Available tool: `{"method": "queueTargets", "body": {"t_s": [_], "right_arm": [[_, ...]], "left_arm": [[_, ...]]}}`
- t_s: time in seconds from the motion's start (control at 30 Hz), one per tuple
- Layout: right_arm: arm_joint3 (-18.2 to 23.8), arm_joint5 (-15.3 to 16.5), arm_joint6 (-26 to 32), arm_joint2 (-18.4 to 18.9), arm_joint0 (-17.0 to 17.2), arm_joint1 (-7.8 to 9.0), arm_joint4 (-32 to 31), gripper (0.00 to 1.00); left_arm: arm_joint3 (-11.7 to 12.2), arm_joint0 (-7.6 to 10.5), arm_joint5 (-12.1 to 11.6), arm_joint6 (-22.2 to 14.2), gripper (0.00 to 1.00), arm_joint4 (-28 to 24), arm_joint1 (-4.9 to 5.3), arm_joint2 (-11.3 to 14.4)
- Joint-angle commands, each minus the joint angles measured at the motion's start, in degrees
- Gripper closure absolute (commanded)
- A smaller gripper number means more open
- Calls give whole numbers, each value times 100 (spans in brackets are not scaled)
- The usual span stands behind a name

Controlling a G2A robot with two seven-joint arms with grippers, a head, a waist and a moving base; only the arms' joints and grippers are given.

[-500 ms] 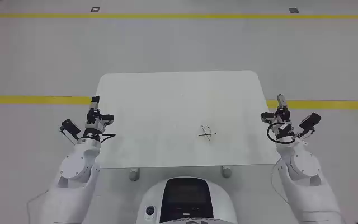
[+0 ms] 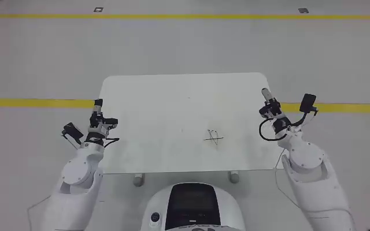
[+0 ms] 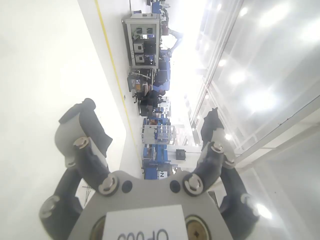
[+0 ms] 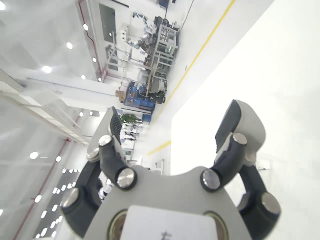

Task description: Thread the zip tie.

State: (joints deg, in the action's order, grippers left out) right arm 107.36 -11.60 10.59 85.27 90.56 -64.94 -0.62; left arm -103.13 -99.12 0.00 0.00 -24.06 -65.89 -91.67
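Observation:
A thin dark zip tie (image 2: 214, 137) lies loosely crossed on the white table (image 2: 173, 104), right of its middle and toward the front. A sliver of it appears beside the left gripper's base as the zip tie (image 3: 87, 191). My left gripper (image 2: 98, 104) sits at the table's left edge, and its own view shows it, the left gripper (image 3: 150, 111), open and holding nothing. My right gripper (image 2: 265, 92) is over the table's right edge, well apart from the tie. In its wrist view the right gripper (image 4: 175, 116) is open with nothing between the fingers.
The table's rounded corner (image 4: 175, 116) and edge run below the right gripper. Yellow floor lines (image 2: 185, 16) cross the grey floor behind and beside the table. Shelving and machines (image 3: 145, 43) stand far off in the room.
My right arm has swung inward and up from beside the table's right edge to over that edge. The left arm and the zip tie have stayed put.

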Motion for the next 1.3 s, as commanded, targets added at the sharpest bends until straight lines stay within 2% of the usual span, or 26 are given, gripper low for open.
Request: {"method": "queueTargets", "body": {"t_s": [0.0,0.37,0.43,0.5,0.6,0.77,1.17,1.27], "right_arm": [[-15,-11,22,-35,-48,-2,-59,0],[-15,-11,22,-35,-48,-2,-59,0],[118,-219,628,-218,-423,54,-894,0],[20,-515,1189,-449,-867,74,-1338,0],[-154,-788,1791,-866,-1419,71,-1843,0],[-639,-788,2511,-1770,-2287,-31,-2581,0],[-639,-788,2511,-1770,-2287,-31,-2581,0],[-669,-788,2921,-1987,-2611,-34,-3159,0]], "left_arm": [[0,0,0,0,0,0,0,0],[0,0,0,0,0,0,0,0],[0,0,0,0,0,0,0,0],[0,0,0,0,0,0,0,0],[0,0,0,0,0,0,0,0],[0,0,0,0,0,0,0,0],[0,0,0,0,0,0,0,0],[0,0,0,0,0,0,0,0]]}}
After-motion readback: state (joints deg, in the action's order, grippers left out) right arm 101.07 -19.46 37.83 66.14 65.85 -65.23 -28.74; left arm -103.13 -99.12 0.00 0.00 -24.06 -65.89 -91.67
